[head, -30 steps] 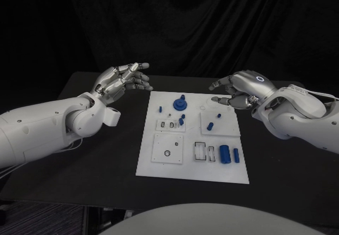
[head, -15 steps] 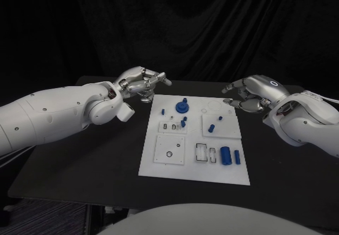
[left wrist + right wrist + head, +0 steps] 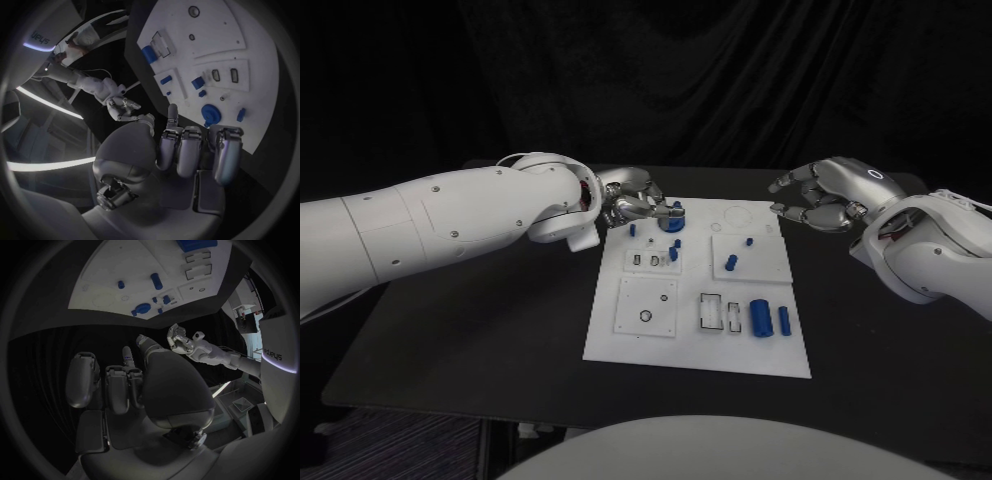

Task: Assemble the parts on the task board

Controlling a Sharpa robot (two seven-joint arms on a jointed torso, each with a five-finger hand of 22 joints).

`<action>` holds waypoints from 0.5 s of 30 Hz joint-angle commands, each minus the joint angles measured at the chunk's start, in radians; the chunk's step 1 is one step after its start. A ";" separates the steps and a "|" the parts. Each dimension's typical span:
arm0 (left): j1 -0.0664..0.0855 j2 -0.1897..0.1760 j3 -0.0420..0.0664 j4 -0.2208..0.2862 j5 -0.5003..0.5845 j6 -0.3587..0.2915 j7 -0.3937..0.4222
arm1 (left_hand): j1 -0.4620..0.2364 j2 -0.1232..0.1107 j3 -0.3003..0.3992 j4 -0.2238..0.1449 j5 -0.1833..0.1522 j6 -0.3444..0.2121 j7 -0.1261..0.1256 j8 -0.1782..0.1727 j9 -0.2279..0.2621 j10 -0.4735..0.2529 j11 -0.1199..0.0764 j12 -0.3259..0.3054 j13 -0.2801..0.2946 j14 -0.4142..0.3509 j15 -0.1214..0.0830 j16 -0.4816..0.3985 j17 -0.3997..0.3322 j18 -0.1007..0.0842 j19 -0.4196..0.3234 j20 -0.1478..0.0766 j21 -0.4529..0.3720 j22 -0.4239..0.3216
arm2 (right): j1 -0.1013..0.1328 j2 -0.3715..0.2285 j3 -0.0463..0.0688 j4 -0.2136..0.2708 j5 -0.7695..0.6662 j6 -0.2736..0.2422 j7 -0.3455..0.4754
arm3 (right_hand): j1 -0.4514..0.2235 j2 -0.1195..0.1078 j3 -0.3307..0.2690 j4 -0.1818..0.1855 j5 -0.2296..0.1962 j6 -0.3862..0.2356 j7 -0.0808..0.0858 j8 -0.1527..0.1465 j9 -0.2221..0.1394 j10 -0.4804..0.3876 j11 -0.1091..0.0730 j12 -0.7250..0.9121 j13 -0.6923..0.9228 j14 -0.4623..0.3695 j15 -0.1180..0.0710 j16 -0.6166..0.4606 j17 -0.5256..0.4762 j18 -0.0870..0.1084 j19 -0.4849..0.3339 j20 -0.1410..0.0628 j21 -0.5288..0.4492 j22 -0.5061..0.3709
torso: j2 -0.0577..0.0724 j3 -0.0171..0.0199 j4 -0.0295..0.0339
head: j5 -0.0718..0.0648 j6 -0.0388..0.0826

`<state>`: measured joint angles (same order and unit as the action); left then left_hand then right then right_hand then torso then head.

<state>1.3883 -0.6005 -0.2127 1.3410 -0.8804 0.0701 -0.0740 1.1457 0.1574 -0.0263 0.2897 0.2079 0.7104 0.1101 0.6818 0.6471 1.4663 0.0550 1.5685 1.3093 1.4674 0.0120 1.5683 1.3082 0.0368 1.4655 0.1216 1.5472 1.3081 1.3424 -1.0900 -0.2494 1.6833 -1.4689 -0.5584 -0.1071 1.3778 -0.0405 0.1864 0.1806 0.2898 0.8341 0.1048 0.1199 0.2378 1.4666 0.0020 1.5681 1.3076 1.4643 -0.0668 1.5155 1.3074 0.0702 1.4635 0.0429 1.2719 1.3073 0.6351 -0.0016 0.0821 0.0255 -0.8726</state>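
Observation:
The white task board (image 3: 689, 352) lies in the middle of the black table. A blue round part with a peg (image 3: 672, 218) stands near its far edge, and small blue pieces (image 3: 731, 262) are scattered below it. Two blue cylinders (image 3: 760, 315) lie near the right edge. My left hand (image 3: 632, 198) hovers at the board's far left corner, just beside the round part, its fingers loosely curled and holding nothing. The left wrist view shows those fingers (image 3: 187, 150) above the board (image 3: 262, 45) and the round part (image 3: 210, 112). My right hand (image 3: 816, 198) hangs at the far right corner, empty, with its fingers bent and apart.
Bare black table (image 3: 488, 320) surrounds the board on every side. Several empty slots and recesses (image 3: 646, 300) mark the board's near half. The right wrist view shows my right hand (image 3: 119, 385) with the board (image 3: 106, 270) beyond it.
My left arm has swung in from the table's far left to the board's far left corner, and its fingers have curled in. My right hand has drifted slightly to the right.

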 commanded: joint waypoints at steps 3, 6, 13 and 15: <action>0.005 0.020 0.001 0.020 -0.086 0.082 -0.306 | -0.043 0.014 -0.043 0.000 -0.049 -0.033 -0.007 0.040 0.137 0.105 -0.014 0.002 0.262 0.103 -0.014 0.003 0.263 -0.010 0.005 -0.010 -0.007 0.168 | -0.003 0.010 0.000 -0.006 0.024 -0.029 -0.012 | 0.004 0.003 0.011 0.000 0.014 0.016 0.008 -0.001 -0.001 0.104 0.011 0.003 0.263 0.088 0.012 0.001 0.181 -0.007 -0.001 0.009 -0.009 0.179 | -0.002 0.0152 -0.0187 | 0.013 0.000; 0.006 0.023 0.001 0.038 -0.088 0.079 -0.354 | -0.073 0.016 -0.067 0.001 -0.069 -0.035 -0.007 0.027 0.164 0.105 -0.016 0.002 0.262 0.103 -0.017 0.003 0.263 -0.008 0.000 -0.013 -0.011 0.161 | -0.003 0.015 0.000 -0.008 0.037 -0.044 -0.003 | 0.006 0.003 0.014 -0.002 0.022 0.019 0.010 -0.001 -0.002 0.104 0.012 0.003 0.263 0.090 0.013 0.006 0.189 -0.007 0.000 0.011 -0.005 0.180 | -0.003 0.0194 -0.0228 | 0.016 0.000; 0.005 0.030 0.001 0.069 -0.091 0.050 -0.433 | -0.049 0.017 -0.076 -0.009 -0.049 0.002 -0.020 0.005 0.204 0.105 -0.029 0.002 0.262 0.103 -0.029 0.003 0.263 -0.007 0.003 -0.024 -0.016 0.157 | -0.004 0.026 0.000 -0.022 0.051 -0.056 0.006 | 0.006 0.004 0.018 -0.002 0.035 0.021 0.012 -0.004 -0.003 0.104 0.014 0.003 0.263 0.093 0.015 0.014 0.200 -0.009 0.003 0.012 0.004 0.183 | -0.006 0.0312 -0.0344 | 0.020 0.000; 0.005 0.031 0.001 0.071 -0.091 0.045 -0.446 | -0.045 0.018 -0.077 -0.008 -0.046 0.013 -0.024 0.001 0.212 0.105 -0.032 0.002 0.262 0.103 -0.032 0.003 0.263 -0.007 0.003 -0.027 -0.017 0.156 | -0.004 0.028 0.000 -0.025 0.052 -0.057 0.008 | 0.005 0.005 0.019 -0.001 0.038 0.022 0.012 -0.004 -0.003 0.104 0.015 0.003 0.263 0.093 0.015 0.014 0.200 -0.009 0.004 0.013 0.005 0.183 | -0.007 0.0328 -0.0360 | 0.020 0.000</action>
<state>1.3916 -0.5713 -0.2130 1.4088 -0.9585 0.1188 -0.4462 1.0933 0.1750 -0.1017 0.2828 0.1577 0.7173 0.0858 0.6888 0.8567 1.4662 0.0299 1.5684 1.3092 1.4652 -0.0146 1.5682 1.3081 0.0370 1.4657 0.1025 1.5368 1.3079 1.3411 -1.0635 -0.2495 1.6594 -1.4313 -0.5859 -0.1036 1.3778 -0.0406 0.2003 0.1806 0.3214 0.8486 0.1193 0.1199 0.2354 1.4666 0.0092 1.5682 1.3076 1.4686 -0.0587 1.5264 1.3074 0.0701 1.4637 0.0504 1.2741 1.3073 0.6298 0.0259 0.0510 0.0457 -0.8726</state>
